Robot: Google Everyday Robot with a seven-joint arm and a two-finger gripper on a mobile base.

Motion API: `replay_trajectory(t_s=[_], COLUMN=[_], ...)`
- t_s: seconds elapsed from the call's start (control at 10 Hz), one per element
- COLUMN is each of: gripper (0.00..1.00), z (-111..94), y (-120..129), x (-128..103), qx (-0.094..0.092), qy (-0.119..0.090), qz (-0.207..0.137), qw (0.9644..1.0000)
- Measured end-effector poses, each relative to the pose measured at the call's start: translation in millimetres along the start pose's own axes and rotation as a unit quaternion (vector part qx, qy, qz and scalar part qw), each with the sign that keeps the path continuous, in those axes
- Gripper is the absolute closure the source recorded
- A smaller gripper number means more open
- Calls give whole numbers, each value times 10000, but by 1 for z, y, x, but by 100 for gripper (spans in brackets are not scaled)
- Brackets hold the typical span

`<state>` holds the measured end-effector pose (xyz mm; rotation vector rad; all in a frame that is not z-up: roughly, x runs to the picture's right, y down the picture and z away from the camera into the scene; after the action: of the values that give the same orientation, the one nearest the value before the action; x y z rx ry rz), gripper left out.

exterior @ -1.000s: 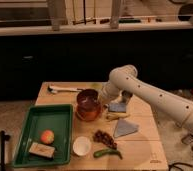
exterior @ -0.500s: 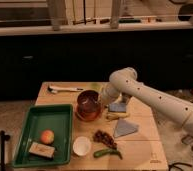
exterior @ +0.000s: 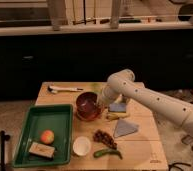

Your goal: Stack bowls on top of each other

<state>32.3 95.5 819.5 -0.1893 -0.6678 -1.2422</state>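
Observation:
A glossy dark reddish-brown bowl [exterior: 87, 102] is tilted over another like bowl [exterior: 88, 115] that lies on the wooden table [exterior: 140, 145]. The white arm reaches in from the right, and my gripper [exterior: 100, 103] is at the upper bowl's right rim. The lower bowl is mostly hidden under the upper one.
A green tray [exterior: 35, 125] at the left holds an orange fruit [exterior: 47, 136] and a small packet [exterior: 41, 149]. A small white bowl [exterior: 82, 146], a green pepper [exterior: 108, 153], dark dried fruit [exterior: 104, 138], a blue cloth [exterior: 125, 127], a banana [exterior: 116, 116] and a utensil [exterior: 64, 89] lie on the table.
The arm and the upper bowl have shifted slightly left and down over the lower bowl.

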Motion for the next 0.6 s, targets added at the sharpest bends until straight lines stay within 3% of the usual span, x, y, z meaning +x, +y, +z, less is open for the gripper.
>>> replay_trajectory(t_s=[0.2,0.6], gripper=[24,20], z=[2,6], y=[-2,-5], x=[0,3], qx=[15,64], qy=[71,123], qz=[-41,-77], qw=[10000,9999])
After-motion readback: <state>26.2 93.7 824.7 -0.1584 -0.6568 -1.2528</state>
